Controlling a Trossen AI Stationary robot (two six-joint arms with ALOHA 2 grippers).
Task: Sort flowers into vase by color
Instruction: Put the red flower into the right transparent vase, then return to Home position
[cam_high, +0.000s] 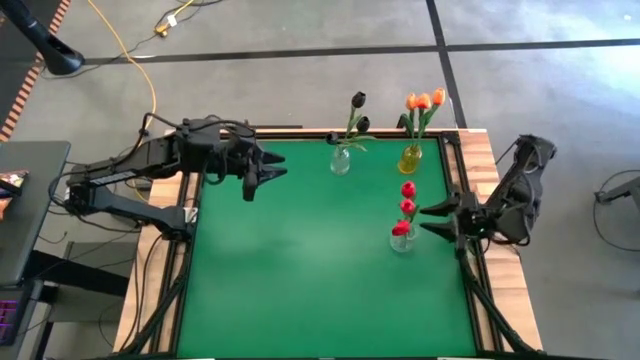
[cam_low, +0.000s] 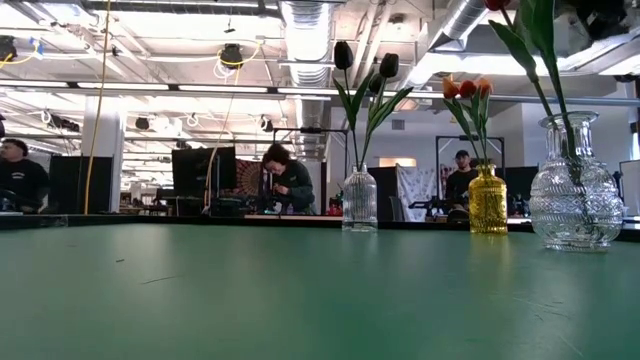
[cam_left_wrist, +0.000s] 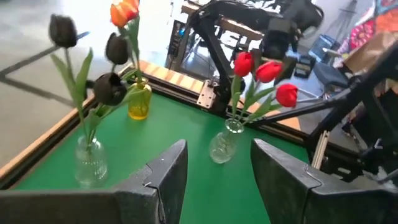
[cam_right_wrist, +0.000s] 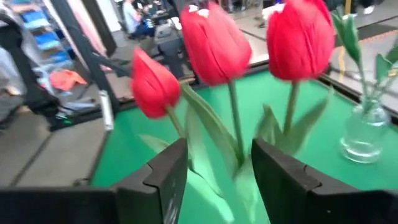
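Three vases stand on the green table. A clear vase (cam_high: 340, 161) holds three near-black tulips (cam_left_wrist: 109, 87). Orange tulips (cam_high: 425, 101) stand in a yellow vase (cam_high: 410, 158). A second clear vase (cam_high: 401, 240) holds three red tulips (cam_right_wrist: 214, 43), with their stems stuck into its neck. My right gripper (cam_high: 432, 221) is open, just to the right of the red tulips. In the right wrist view their stems (cam_right_wrist: 233, 124) show ahead of the gap between its fingers (cam_right_wrist: 217, 180). My left gripper (cam_high: 268, 171) hangs open over the table's far left part and holds nothing.
A raised dark frame and a wooden border (cam_high: 480, 160) run around the green mat. A wide stretch of bare mat (cam_high: 300, 280) lies in the middle and near part. In the low view, people (cam_low: 285, 180) work at desks in the room behind the table.
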